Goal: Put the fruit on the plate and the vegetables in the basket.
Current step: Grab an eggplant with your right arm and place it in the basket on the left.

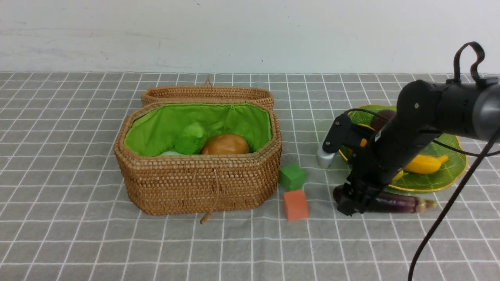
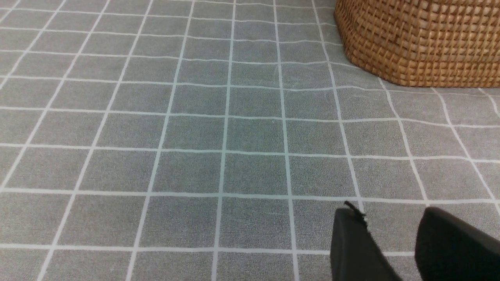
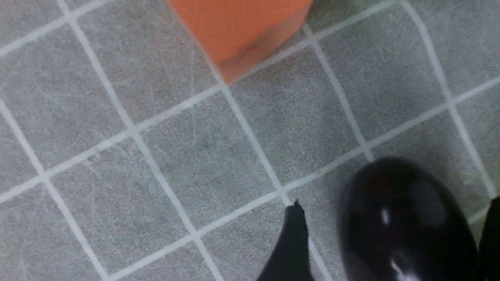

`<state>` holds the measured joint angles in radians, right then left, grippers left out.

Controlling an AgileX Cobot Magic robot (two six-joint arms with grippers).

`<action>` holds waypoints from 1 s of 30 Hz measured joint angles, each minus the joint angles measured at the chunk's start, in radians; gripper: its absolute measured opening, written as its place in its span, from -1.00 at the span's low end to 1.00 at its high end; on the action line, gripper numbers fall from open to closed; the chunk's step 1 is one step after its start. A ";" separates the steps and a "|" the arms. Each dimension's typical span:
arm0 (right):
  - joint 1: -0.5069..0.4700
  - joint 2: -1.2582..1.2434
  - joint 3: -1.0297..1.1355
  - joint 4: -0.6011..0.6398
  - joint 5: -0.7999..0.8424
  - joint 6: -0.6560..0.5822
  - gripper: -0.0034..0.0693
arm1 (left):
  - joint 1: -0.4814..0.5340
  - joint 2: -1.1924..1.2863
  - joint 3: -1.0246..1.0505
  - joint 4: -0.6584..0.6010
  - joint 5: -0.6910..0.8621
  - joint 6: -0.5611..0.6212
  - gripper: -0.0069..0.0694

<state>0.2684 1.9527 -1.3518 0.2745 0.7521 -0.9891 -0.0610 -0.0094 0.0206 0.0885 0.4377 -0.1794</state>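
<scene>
Bench (image 1: 58, 164): covered with a grey cloth ruled in white squares.
Basket (image 1: 203, 183): stands left of centre with its lid (image 1: 207, 93) folded back behind it; the green lining shows inside.
Potato (image 1: 225, 144): lies in the basket against the near wall.
Radish (image 1: 189, 140): in the basket beside the potato; its green leaves show, with a bit of pale body below them.
Plate (image 1: 449, 171): sits on the right, partly hidden by the right arm.
Banana (image 1: 425, 164): lies on the plate.
Dark fruit (image 1: 383, 119): on the far part of the plate, half hidden behind the arm.
Eggplant (image 1: 394, 203): lies on the cloth just in front of the plate, its stem end pointing right.
Right claw (image 1: 353, 201): down at the eggplant's left end, jaws spread wide with one on either side of the glossy dark tip; whether they press on it cannot be told.
Left claw (image 2: 394, 249): partly open above bare cloth near the basket, holding nothing.
Green cube (image 1: 291, 176): just right of the basket.
Orange cube (image 1: 295, 205): just in front of the green one.
</scene>
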 joint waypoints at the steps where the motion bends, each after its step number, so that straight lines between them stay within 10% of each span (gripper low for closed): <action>1: 0.000 0.014 0.000 -0.003 0.001 0.000 0.69 | 0.000 0.000 0.000 0.000 0.000 0.000 -0.20; 8: 0.000 0.031 -0.007 0.006 0.081 0.000 0.25 | 0.000 0.000 0.000 0.000 0.000 0.000 -0.20; 30: 0.072 -0.197 -0.356 0.404 0.405 0.041 0.25 | 0.000 0.000 0.000 0.002 0.000 0.000 -0.19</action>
<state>0.3407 1.7562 -1.7075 0.6780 1.1573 -0.9478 -0.0610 -0.0094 0.0206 0.0905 0.4377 -0.1794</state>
